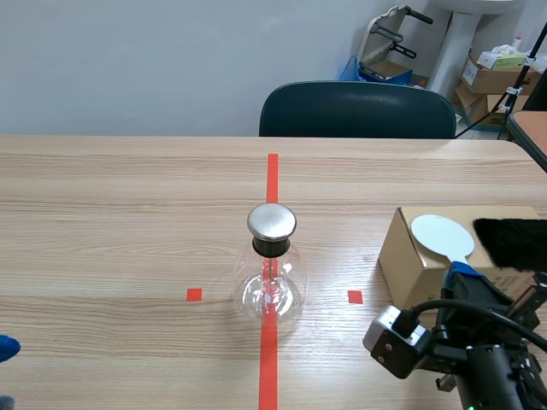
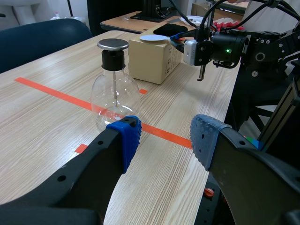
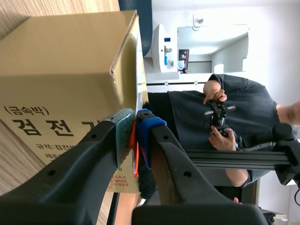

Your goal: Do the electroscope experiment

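The pale wood-grain worktop (image 1: 102, 222) fills most of the scene, with an orange-red tape line (image 1: 272, 175) running down its middle. A pale wall (image 1: 128, 60) stands behind it. A dark blue-green chair (image 1: 355, 111) is pushed in at the far edge, and stacked cartons (image 1: 496, 77) sit in the far right corner of the room.

A brown cardboard box (image 1: 406, 256) with printed lettering on its side lies on the worktop's right part. In the right wrist view, a person (image 3: 197, 117) in a dark top shows beyond it, hands around a small black device.

The electroscope (image 1: 270, 273) stands upright on the tape line at the centre. It is a clear round flask with a black stopper, a flat metal cap and a thin rod hanging inside. It lies ahead of the left tool (image 2: 164, 133), nearer that tool's left finger, and clear of both pads. That tool is part open and holds nothing.

A patch of black fur (image 1: 511, 242) rests on the box top toward its right. Beside it lies a paddle (image 1: 440, 235) with a round white disc. The right tool (image 3: 136, 117) sits at the box's near edge, its pads drawn narrow and pinching the paddle's thin orange handle end. It is well apart from the electroscope.
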You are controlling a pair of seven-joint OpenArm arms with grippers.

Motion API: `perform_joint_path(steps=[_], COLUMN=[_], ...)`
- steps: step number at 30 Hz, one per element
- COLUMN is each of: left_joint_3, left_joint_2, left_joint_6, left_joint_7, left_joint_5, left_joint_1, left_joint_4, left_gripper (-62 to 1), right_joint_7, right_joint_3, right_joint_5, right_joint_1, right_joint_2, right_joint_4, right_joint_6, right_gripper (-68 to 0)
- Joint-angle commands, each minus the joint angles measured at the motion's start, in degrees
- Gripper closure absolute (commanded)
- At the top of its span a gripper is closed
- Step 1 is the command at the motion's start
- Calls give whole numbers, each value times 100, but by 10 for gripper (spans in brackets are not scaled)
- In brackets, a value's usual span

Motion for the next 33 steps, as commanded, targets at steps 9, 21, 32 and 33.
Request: perform_joint_path(steps=[9,21,32,33], left_joint_3=[-26,-26,-26,-26], left_joint_2=[-68,-168,-166,-166], left_joint_6=[37,26,26,26], left_joint_7=[-76,-361,-356,-356], left_joint_5=[4,4,50,50], left_joint_1=[83,286,286,286], left_joint_4=[66,66,66,66], left_gripper=[-274,-275,-275,-275], right_joint_7=[-127,-223,-221,-221], right_joint_3=[37,37,37,37], right_joint_5=[131,131,131,131], right_joint_1=[66,68,68,70], right_joint_2=[46,46,46,46], right_joint_4=[66,66,66,66], right_joint_6=[-15,-17,-20,-20], right_gripper=[-11,-267,-669,-679])
